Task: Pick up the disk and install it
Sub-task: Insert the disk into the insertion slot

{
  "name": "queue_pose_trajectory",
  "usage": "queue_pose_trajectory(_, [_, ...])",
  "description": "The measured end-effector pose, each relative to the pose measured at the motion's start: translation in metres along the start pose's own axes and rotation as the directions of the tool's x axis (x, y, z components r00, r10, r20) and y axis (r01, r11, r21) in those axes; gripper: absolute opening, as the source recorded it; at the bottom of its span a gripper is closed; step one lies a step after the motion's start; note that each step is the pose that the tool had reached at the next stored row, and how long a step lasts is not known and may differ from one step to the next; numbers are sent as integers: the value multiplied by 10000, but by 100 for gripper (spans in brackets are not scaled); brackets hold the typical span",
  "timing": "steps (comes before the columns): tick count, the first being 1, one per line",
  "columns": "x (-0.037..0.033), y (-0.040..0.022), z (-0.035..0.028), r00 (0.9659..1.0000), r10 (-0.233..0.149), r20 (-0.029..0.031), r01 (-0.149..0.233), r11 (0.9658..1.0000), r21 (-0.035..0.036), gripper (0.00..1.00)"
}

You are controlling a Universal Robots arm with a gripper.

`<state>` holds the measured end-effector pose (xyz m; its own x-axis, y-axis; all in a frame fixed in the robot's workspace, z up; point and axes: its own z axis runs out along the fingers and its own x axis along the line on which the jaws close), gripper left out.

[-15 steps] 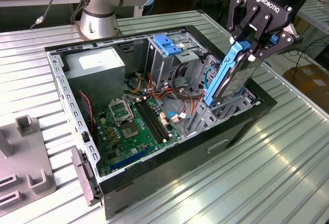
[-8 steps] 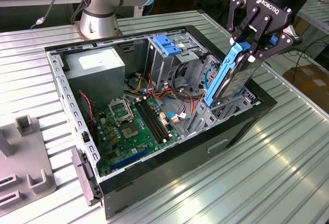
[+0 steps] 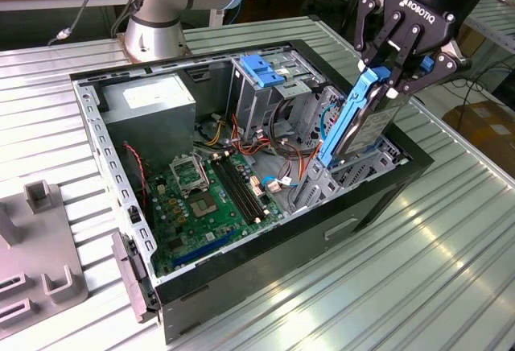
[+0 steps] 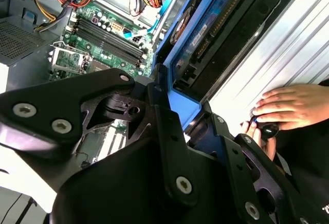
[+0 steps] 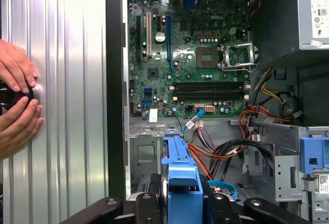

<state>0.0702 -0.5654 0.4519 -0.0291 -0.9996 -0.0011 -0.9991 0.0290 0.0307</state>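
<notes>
My claw (image 3: 392,77), exterior view: fingers clamped on the upper end of the disk (image 3: 362,121), gripping its blue carrier frame. The disk stands on edge, tilted, with its lower end down inside the open computer case (image 3: 265,262) at the exterior view's right end. The motherboard (image 3: 205,198) lies flat on the case floor. In the first wrist view, a person's hands (image 5: 18,100) rest on the ribbed table (image 5: 67,80) (outside the case wall).

Ribbed table (image 3: 451,270) — computer case (image 3: 282,274), grey fixture (image 3: 48,278)
</notes>
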Motion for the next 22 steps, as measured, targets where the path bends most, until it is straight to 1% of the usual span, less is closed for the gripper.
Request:
queue_pose_trajectory(4, [-1, -6, 4, 10000, 1, 1, -1, 10000, 0, 37])
queue_pose_trajectory(7, [-5, -27, 5, 10000, 0, 3, 0, 10000, 0, 37])
queue_pose_trajectory(9, [-11, -28, 4, 10000, 1, 1, -1, 10000, 0, 37])
queue_pose_trajectory(11, [-31, -29, 5, 10000, -1, 2, 1, 10000, 0, 37])
queue_pose_trajectory(14, [-31, -28, 8, 10000, 0, 1, 0, 10000, 0, 37])
queue_pose_trajectory(18, [-32, -28, 20, 10000, 0, -1, 0, 10000, 0, 37])
queue_pose_trajectory(22, [-31, -29, 50, 10000, 0, 0, 0, 10000, 0, 37])
